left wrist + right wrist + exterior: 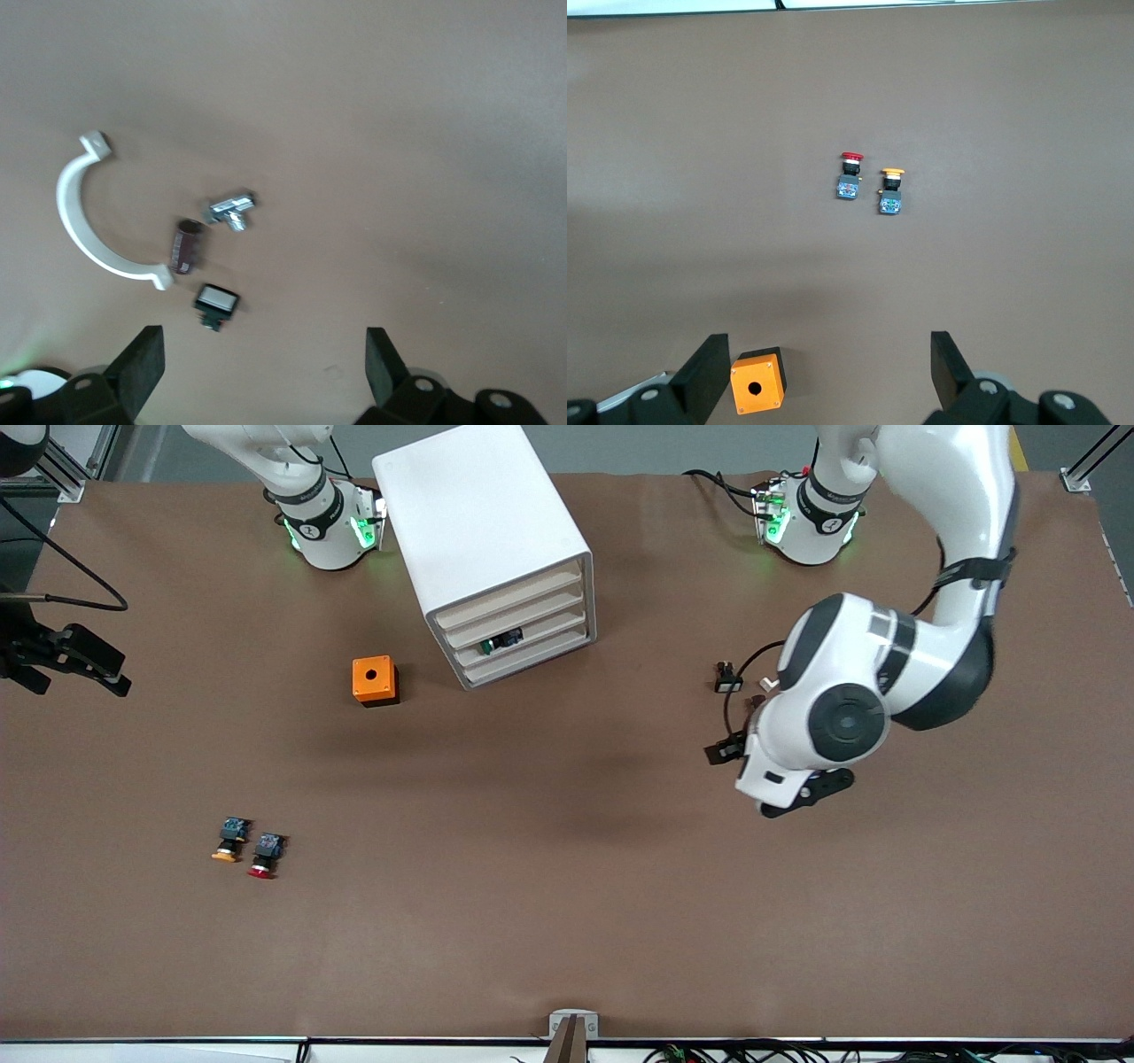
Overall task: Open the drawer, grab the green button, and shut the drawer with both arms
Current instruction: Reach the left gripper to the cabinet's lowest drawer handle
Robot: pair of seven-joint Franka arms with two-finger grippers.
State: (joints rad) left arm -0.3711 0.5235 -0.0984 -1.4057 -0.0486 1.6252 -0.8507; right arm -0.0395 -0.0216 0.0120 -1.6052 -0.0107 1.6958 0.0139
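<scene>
**Drawer barely started, button still inside**

We judge the task at its start: the drawer (523, 640), second from bottom of four in the cabinet (483, 540), looks only slightly out, and what seems the green button (501, 640) lies in it. The left gripper (263, 359) hovers spread over small parts; the right gripper (824, 367) is spread too, over the table near one orange box (757, 382). We count two other buttons, red (266, 854) and orange (230, 839).

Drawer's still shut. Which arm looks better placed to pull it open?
Probably left. The left gripper hangs open over small parts, toward the side the drawer faces; the right gripper, also open, sits at the table's edge, away from the cabinet.
</scene>
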